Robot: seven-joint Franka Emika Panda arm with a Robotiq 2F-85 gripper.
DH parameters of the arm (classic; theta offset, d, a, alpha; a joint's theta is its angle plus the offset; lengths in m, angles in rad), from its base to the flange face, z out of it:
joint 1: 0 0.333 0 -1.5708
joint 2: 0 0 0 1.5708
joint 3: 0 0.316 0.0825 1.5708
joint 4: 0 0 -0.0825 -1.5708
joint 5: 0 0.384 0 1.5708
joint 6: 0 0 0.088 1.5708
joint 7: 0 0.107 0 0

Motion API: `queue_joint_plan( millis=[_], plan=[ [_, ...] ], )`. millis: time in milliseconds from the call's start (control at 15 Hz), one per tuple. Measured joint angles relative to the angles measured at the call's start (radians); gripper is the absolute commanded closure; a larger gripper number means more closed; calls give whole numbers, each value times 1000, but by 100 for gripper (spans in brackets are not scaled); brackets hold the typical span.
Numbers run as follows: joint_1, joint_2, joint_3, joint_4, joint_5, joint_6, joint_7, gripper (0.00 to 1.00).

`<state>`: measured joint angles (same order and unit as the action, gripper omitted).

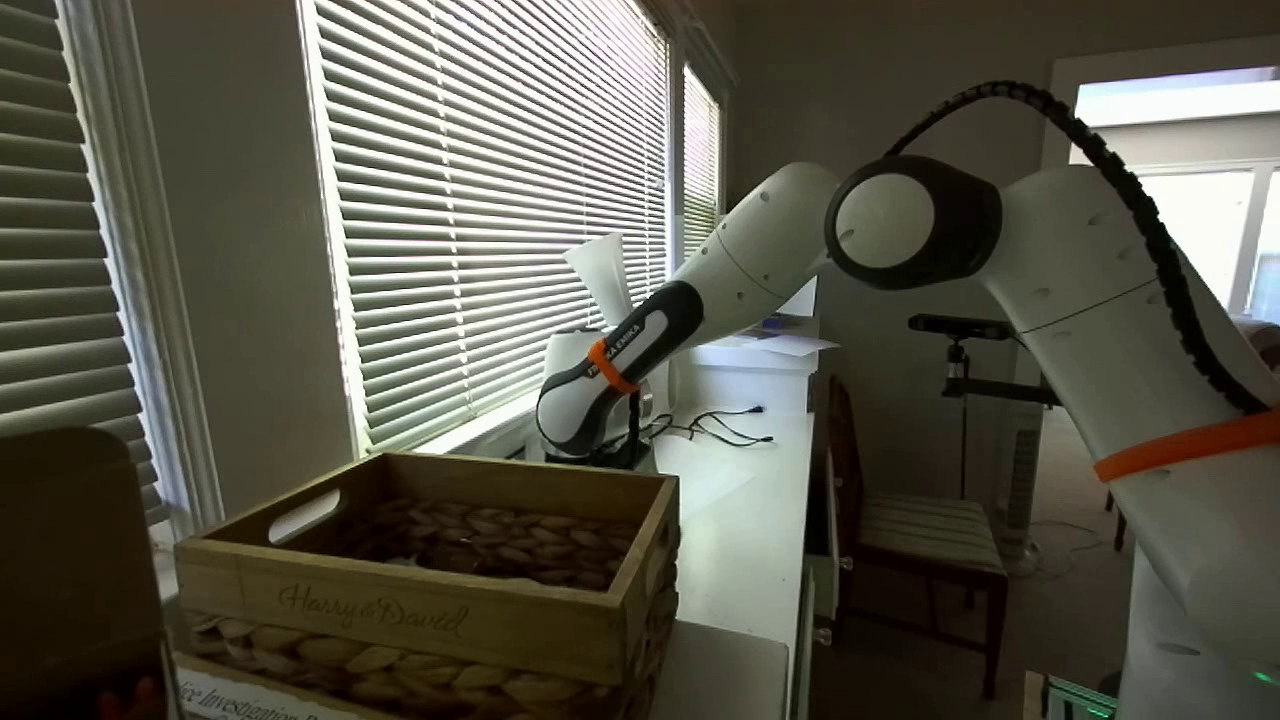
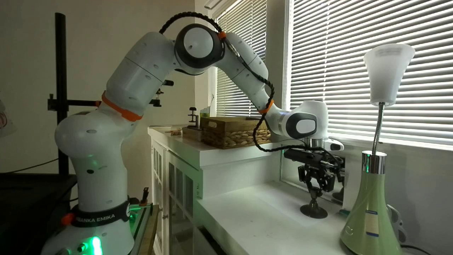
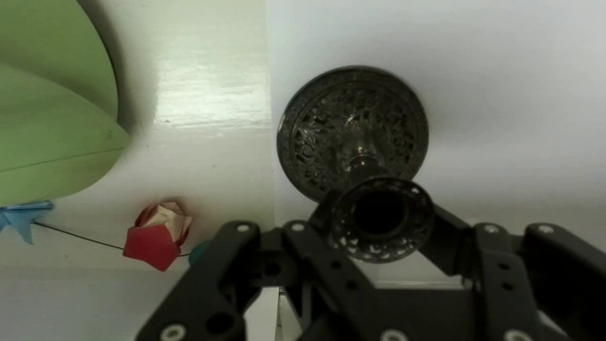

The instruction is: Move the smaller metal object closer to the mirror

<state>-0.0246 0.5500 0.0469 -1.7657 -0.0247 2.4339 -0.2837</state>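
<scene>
Blinds hang along the wall, daylight between the slats; white counter runs below them, stepping up at one end to a higher shelf; arm arches over in both exterior views, elbow high, wrist low near the counter's back; chair, striped seat, stands beside the counter, in an exterior view; crate, wood above and woven below, marked Harry & David, sits on the shelf; lamp, green base, slim metal neck, frosted shade, stands on the counter, apart from the arm; mirror stands low along the counter's back, behind the gripper, dark reflections in it; white sheet lies flat before it.

Gripper points down, narrowed, holding the candlestick by its upper part, fingers on opposite sides just under the pierced rim; rim covers part of the contact; candlestick upright, base round and pierced, on the sheet near the sheet's edge, close in front of the mirror, a gap between them; lamp base off to one side, apart from it; smallest, red paper flower and blue folded piece on a dark thread, lying by the lamp base.
</scene>
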Motion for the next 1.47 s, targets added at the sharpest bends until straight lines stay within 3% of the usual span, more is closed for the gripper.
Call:
queue_joint_plan(
  millis=[200,333,800,1267,1467],
  plan=[
    [0,0,0,0,0,0,0,8],
    [1,0,0,0,0,0,0,0],
    [31,-24,-1,-11,-4,-44,47,1],
    [115,-129,-82,-93,-186,-60,287,0],
    [119,-196,-70,-150,-181,-103,323,0]
  ],
)
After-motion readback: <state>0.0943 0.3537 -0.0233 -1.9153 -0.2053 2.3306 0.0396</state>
